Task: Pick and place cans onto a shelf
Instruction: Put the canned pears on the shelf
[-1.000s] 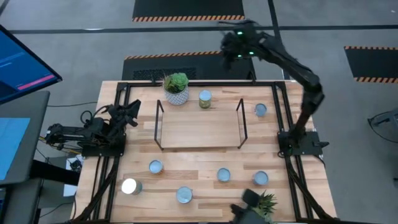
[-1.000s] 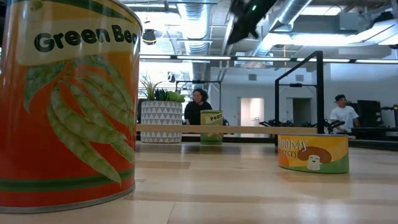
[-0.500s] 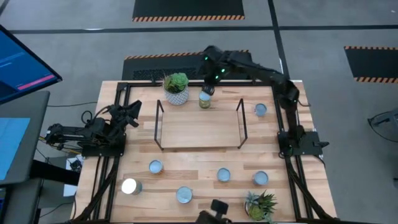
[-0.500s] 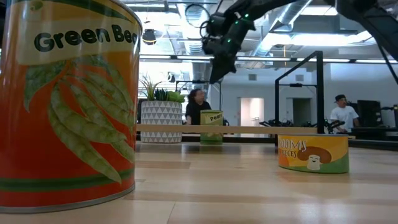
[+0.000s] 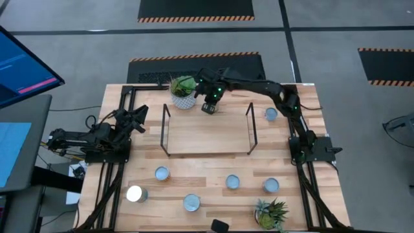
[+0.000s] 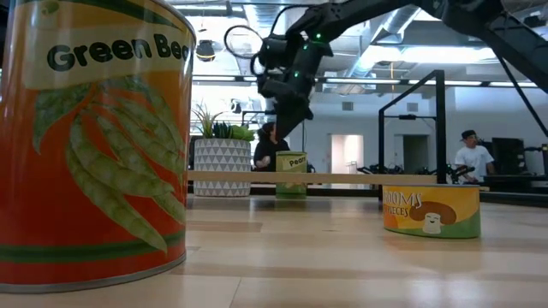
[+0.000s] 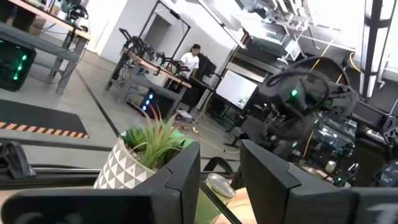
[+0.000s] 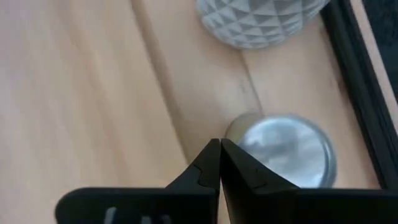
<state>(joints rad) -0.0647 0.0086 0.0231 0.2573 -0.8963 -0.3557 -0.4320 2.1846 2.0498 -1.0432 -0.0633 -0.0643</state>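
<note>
While the left arm waits folded at the table's left edge, its gripper (image 5: pixel 137 114) with a gap showing between the fingers, the right arm reaches across the back of the table. The right gripper (image 5: pixel 208 107) hangs over a can (image 6: pixel 291 174) that stands behind the shelf (image 5: pixel 207 133), just beside the white patterned pot (image 5: pixel 184 98) with its green succulent. In the right wrist view the two fingertips (image 8: pixel 219 158) are pressed together with nothing between them, and the can's shiny round top lies just past them, near the pot's base. From table height the gripper is above the can and apart from it; the can's green label shows the letters "Pean" before it curves out of sight.

Six more cans stand on the table. One sits at the back right (image 5: pixel 271 114), outside the shelf's wire frame. Five are spread along the front: one at (image 5: pixel 162 173), a bright white-topped one (image 5: pixel 134 193), one at (image 5: pixel 191 203), one at (image 5: pixel 232 182) and one at (image 5: pixel 271 186). Closest to the low camera, an orange can (image 6: pixel 94 137) reads "Green Bea" over a picture of bean pods, and a yellow can (image 6: pixel 431 211) shows a cartoon mushroom with partly hidden lettering ending in "OOMS". A spiky plant (image 5: pixel 272 213) stands at the front right corner.
</note>
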